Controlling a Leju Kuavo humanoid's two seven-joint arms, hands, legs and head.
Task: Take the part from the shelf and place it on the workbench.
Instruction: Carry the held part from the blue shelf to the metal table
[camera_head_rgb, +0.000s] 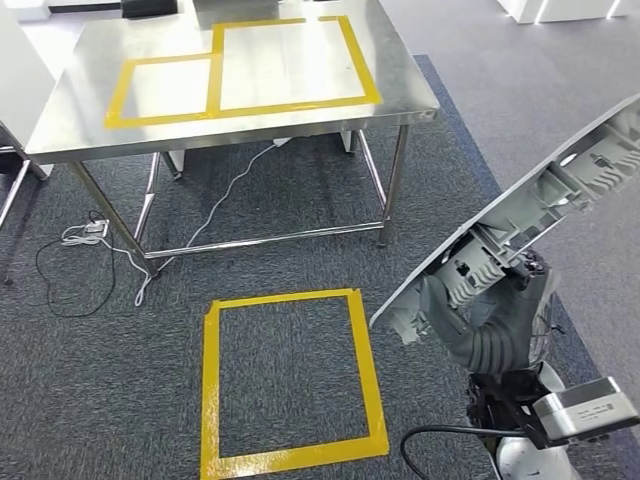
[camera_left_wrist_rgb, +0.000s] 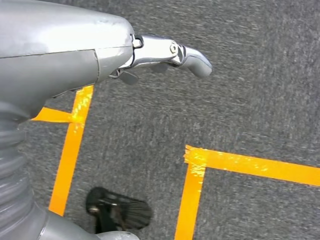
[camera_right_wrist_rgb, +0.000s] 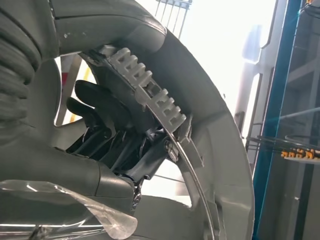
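The workbench (camera_head_rgb: 68, 118), a steel table with splayed legs, is shown at the far side of the grey carpet (camera_head_rgb: 113, 400); two adjoining yellow tape rectangles (camera_head_rgb: 219, 70) are marked on its top. A yellow tape square (camera_head_rgb: 211, 380) is laid on the carpet just in front of the workbench, and a white cable (camera_head_rgb: 219, 205) is trailed under the workbench, beside a black cable (camera_head_rgb: 45, 280) coiled near its left legs. The part (camera_head_rgb: 528, 190), a long curved grey plastic panel with ribbed inner mouldings, is held in the air well to the right of the workbench and nearer the robot, tilted with its far end higher. It is gripped from beneath by the right hand (camera_head_rgb: 490, 300); in the right wrist view the dark fingers (camera_right_wrist_rgb: 94, 100) are seen wrapped around the part's toothed rib (camera_right_wrist_rgb: 151, 90). The left hand (camera_left_wrist_rgb: 166, 52) is seen above the carpet, away from the workbench, with a finger extended and nothing held.
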